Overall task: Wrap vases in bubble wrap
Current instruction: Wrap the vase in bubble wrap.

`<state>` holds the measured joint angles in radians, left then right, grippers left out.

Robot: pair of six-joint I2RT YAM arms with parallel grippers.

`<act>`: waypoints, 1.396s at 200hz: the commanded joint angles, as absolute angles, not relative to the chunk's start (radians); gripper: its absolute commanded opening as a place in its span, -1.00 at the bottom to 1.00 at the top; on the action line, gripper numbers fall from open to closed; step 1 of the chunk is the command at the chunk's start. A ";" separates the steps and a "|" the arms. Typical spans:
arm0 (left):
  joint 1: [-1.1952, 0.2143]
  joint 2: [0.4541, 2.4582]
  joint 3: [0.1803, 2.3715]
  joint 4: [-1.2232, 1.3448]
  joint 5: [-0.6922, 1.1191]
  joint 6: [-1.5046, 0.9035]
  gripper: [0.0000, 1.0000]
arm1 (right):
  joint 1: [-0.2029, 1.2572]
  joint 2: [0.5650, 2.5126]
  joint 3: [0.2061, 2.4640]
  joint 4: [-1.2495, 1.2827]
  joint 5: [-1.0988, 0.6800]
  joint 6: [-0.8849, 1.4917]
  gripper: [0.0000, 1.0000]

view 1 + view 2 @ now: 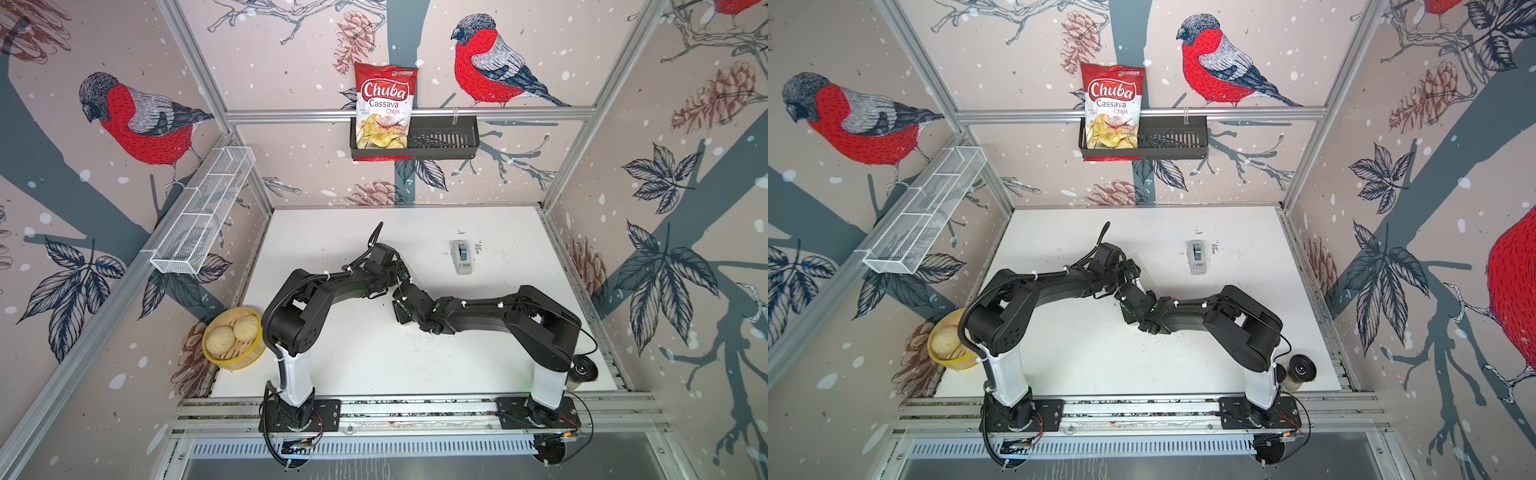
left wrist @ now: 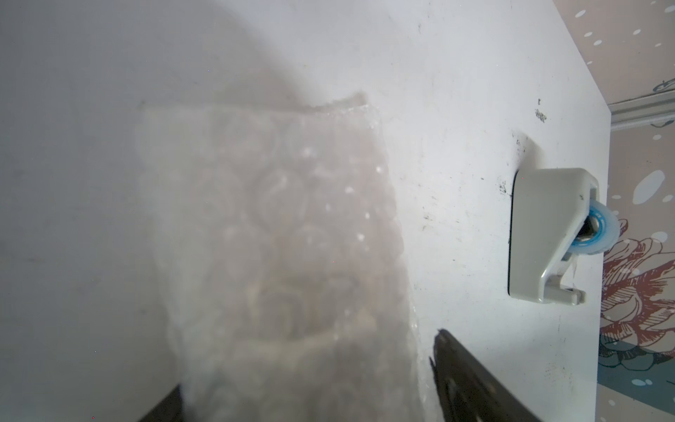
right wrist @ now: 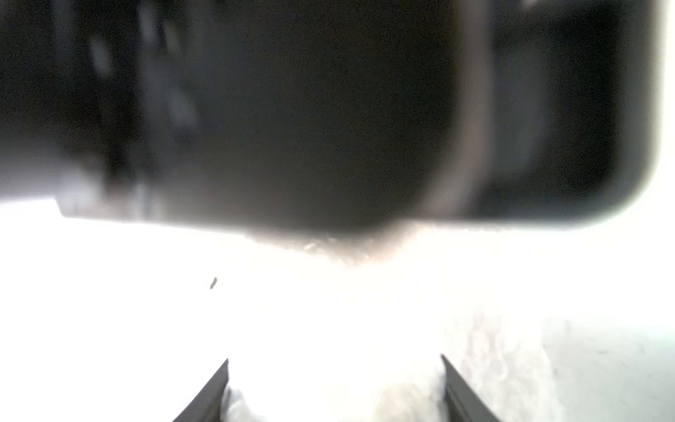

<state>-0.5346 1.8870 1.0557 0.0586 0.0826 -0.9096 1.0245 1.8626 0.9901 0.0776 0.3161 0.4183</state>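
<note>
In the left wrist view the bubble wrap [image 2: 277, 226] lies as a whitish, translucent bundle on the white table. It runs in between the two spread fingers of my left gripper [image 2: 310, 365], which is open, with a thin gap beside one dark finger [image 2: 464, 376]. The vase is hidden; only vague pale shapes show through the wrap. My right gripper [image 3: 334, 358] is shut on the bubble wrap [image 3: 485, 358], which bulges against both fingers in glare. In both top views the two grippers [image 1: 401, 274] [image 1: 402, 309] meet at the table's middle and cover the bundle.
A grey-blue tape dispenser [image 1: 462, 257] [image 2: 548, 237] stands right of the grippers. A yellow basket of buns [image 1: 232, 343] sits at the table's left edge, and a dark cylinder [image 1: 582, 368] by the right arm's base. The left arm's dark body [image 3: 292, 109] fills the upper half of the right wrist view.
</note>
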 commanded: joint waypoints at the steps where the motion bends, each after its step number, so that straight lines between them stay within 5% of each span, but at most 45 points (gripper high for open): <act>1: -0.507 1.869 1.042 -0.188 0.072 -0.920 0.73 | 0.989 1.831 0.953 0.118 0.186 0.405 0.21; 69: -0.416 1.635 0.866 -0.026 0.149 -0.828 0.78 | 0.754 1.774 0.761 0.439 -0.436 0.583 0.14; 118: -0.416 1.606 0.722 0.202 0.333 -0.832 0.79 | 0.679 1.828 0.702 0.640 -0.624 0.770 0.15; 161: -0.421 1.663 0.640 0.494 0.490 -0.950 0.92 | 0.668 1.886 0.671 0.777 -0.669 0.889 0.14; 279: -0.507 1.943 0.657 0.836 0.554 -1.127 0.81 | 0.710 1.956 0.608 1.149 -0.725 1.049 0.04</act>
